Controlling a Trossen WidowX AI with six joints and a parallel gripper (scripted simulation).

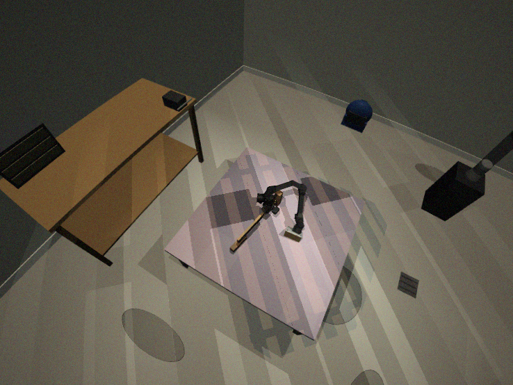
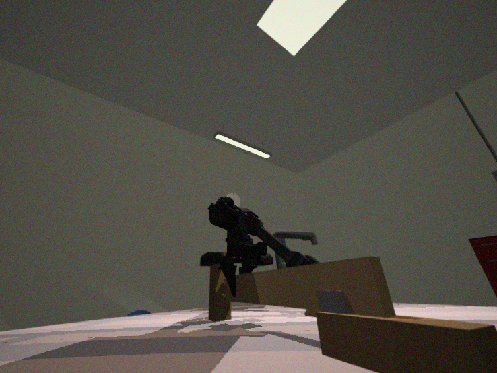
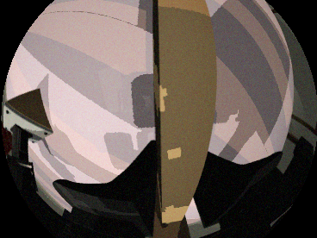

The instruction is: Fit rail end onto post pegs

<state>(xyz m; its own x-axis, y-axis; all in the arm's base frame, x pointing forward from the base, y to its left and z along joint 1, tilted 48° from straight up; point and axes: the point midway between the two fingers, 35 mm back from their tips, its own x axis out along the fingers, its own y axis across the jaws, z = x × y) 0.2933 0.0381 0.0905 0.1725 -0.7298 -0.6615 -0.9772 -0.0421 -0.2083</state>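
Workshop-like room with wooden workbench (image 1: pixel 103 119)
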